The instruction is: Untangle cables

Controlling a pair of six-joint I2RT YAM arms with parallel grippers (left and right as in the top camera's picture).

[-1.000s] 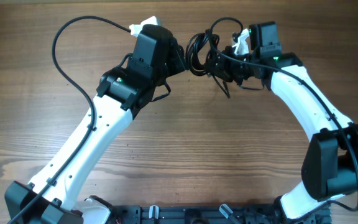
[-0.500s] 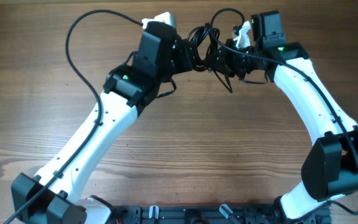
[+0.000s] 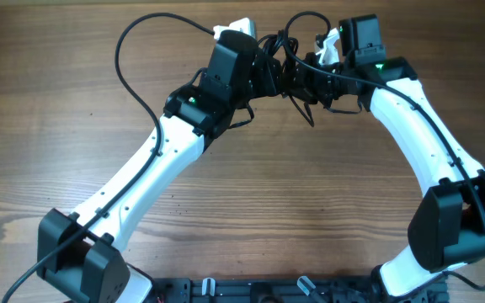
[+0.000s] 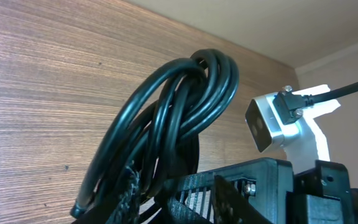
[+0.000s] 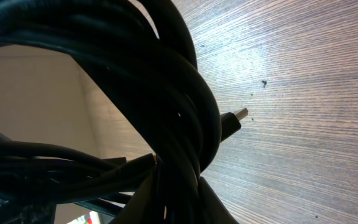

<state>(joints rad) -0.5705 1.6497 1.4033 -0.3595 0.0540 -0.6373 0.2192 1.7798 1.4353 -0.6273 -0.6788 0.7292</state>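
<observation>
The cables (image 3: 278, 63) form a knotted black bundle lifted off the table at the top centre, between my two grippers. My left gripper (image 3: 269, 77) reaches in from the left. In the left wrist view, looped cables (image 4: 191, 93) rise from between its fingers, and the frames do not show whether they are clamped. My right gripper (image 3: 300, 82) comes in from the right and is shut on the cables (image 5: 179, 112), which fill its view. A small plug connector (image 5: 236, 118) sticks out of the knot. One loose cable end (image 3: 308, 118) hangs toward the table.
The wooden table (image 3: 327, 202) lies below. My left arm's own thick wire (image 3: 133, 50) arcs over the far left. The right wrist's camera block (image 4: 272, 121) sits very close in the left wrist view. A dark rack (image 3: 259, 290) runs along the front edge.
My left arm has swung right, bringing its gripper close against the bundle and the right gripper, and its jaws have narrowed. The right gripper has stayed shut on the cables, hardly moving.
</observation>
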